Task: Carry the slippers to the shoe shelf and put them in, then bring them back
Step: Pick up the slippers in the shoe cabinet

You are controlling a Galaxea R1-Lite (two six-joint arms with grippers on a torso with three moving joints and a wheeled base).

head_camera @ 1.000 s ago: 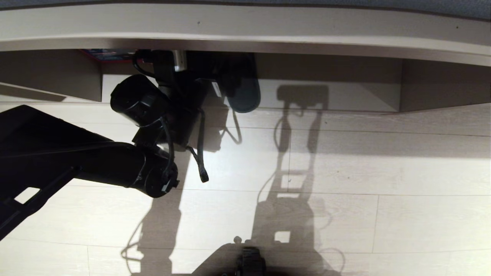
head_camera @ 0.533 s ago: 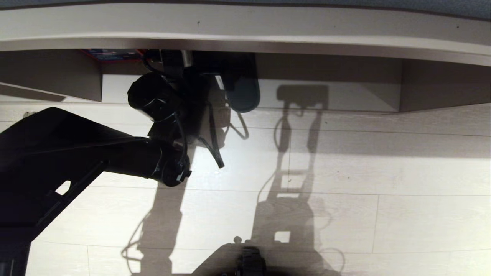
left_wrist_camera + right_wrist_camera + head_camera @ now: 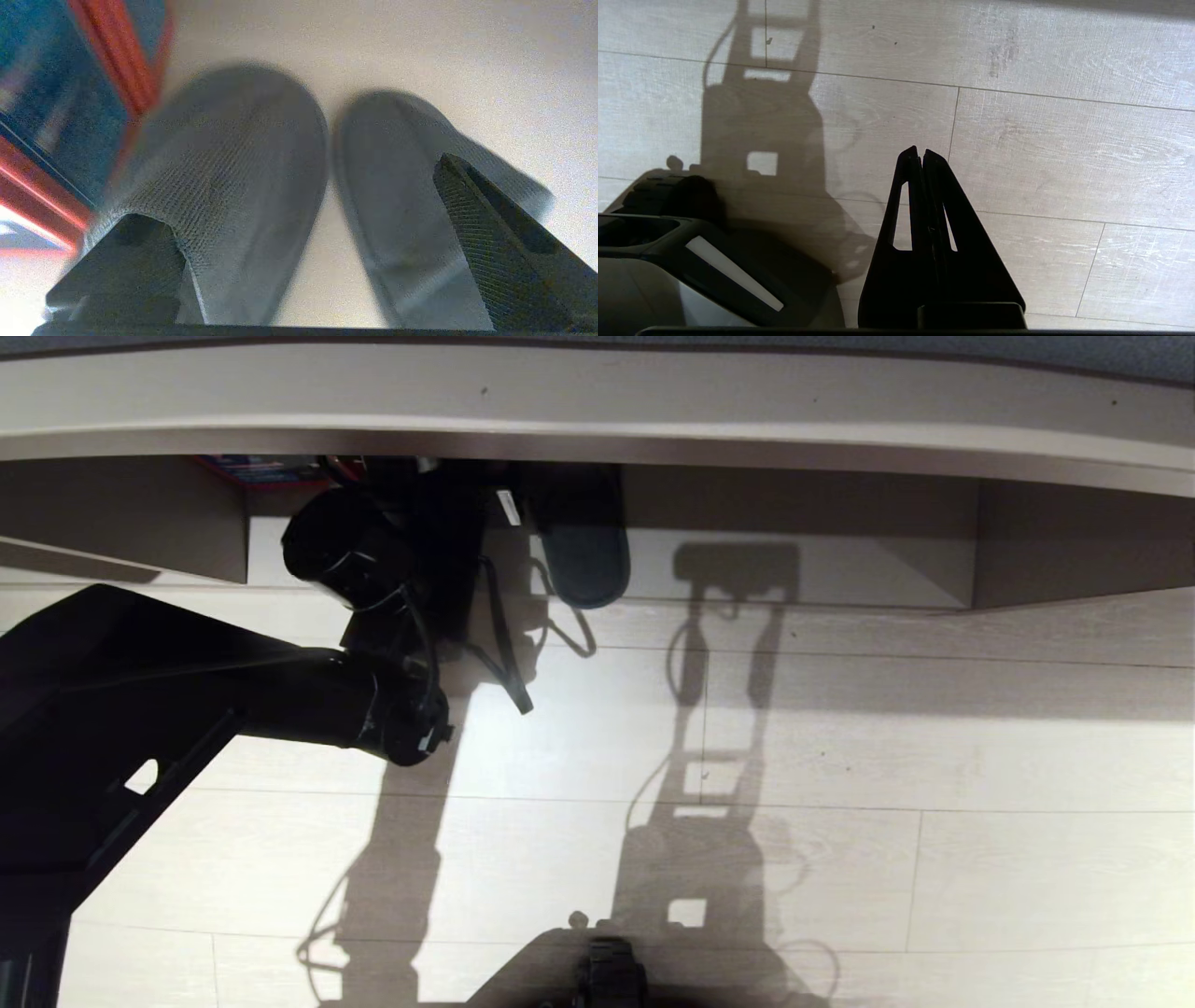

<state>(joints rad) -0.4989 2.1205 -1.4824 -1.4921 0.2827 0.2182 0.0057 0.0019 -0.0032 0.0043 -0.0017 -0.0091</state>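
We judge this to be the turn of the task: the slippers lie in the shoe shelf [image 3: 794,574], the low taupe-beige wooden cubby with a pale base board, and our left arm reaches into it, either letting go or about to take them for the trip back; which, we cannot tell. The room around us is pale wood-grain plank floor [image 3: 934,756] under hard light, crossed by our own long shadow, with the unit's upper board [image 3: 597,401] overhead. The pair of dark grey soft fabric slippers [image 3: 289,186] sits side by side on the base board, toes inward, beside a red-and-blue box [image 3: 56,121]. Our left gripper [image 3: 308,261] stands wide open, one finger at each slipper's back, gripping nothing. To take them we must close on both together. Our right gripper [image 3: 920,156] hangs closed and empty over the floor.
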